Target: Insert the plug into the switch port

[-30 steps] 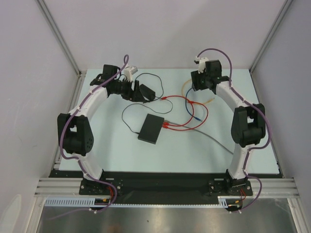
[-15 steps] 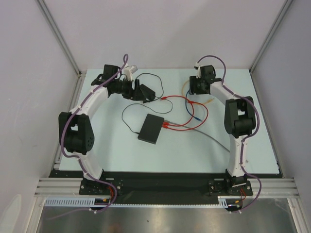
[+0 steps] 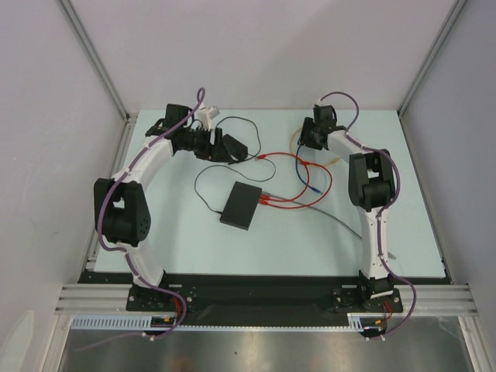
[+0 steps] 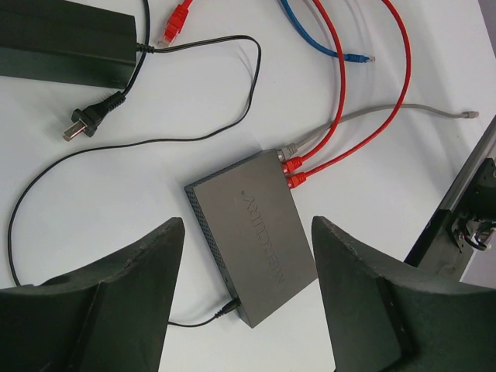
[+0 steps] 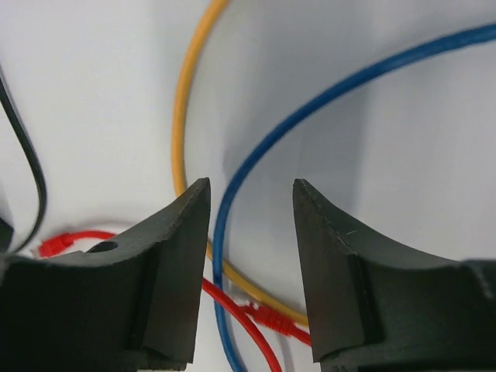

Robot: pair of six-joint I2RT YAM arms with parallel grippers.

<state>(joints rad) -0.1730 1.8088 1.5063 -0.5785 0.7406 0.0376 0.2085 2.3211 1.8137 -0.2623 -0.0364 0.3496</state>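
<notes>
My right end effector (image 5: 249, 194) is part-open and empty, straddling the blue cable (image 5: 333, 89) beyond the switch (image 3: 241, 205) — I'd close centred, nearer its plug (image 3: 314, 190), loose right of the switch. Left end effector (image 4: 246, 223) wide, empty — also beyond the switch.

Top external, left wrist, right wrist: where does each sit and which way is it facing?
Top external: above, behind the bases, looking down on the table; both arms show.
Left wrist: looks down between its open jaws at the black switch.
Right wrist: close over the table, blue cable between its jaws.
Shared: blue cable, in both wrist views.
</notes>
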